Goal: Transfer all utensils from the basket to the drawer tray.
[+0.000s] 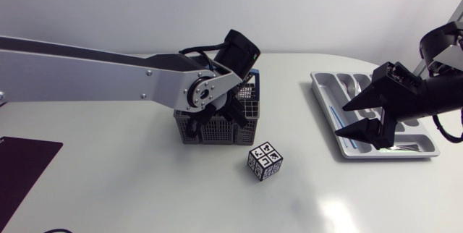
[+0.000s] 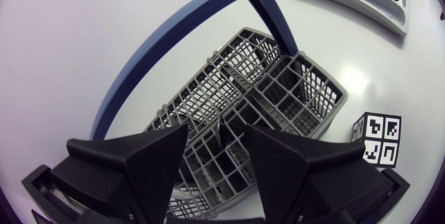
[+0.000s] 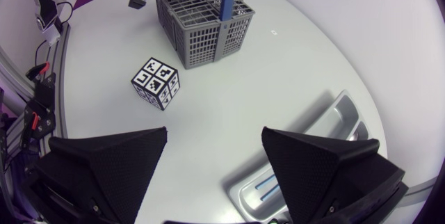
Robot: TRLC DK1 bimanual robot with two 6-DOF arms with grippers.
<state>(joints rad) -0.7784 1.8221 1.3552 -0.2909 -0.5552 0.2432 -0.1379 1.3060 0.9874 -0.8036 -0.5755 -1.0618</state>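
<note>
The grey mesh basket (image 1: pixel 217 126) with its blue handle (image 2: pixel 174 36) stands mid-table. My left gripper (image 2: pixel 217 130) is above the basket's compartments, fingers apart; I cannot make out a utensil between them. In the head view that gripper (image 1: pixel 233 108) shows in front of the basket's rim and front wall. The grey drawer tray (image 1: pixel 325 103) lies at the right and holds some cutlery (image 1: pixel 354 85). My right gripper (image 1: pixel 340 119) hovers open and empty over the tray's near end. In the right wrist view a blue-handled utensil (image 3: pixel 268 186) lies in the tray (image 3: pixel 334 116) under the open right gripper (image 3: pixel 215 137).
A black-and-white patterned cube (image 1: pixel 265 161) sits just in front of the basket, between basket and tray. A dark mat (image 1: pixel 22 168) lies at the table's front left corner.
</note>
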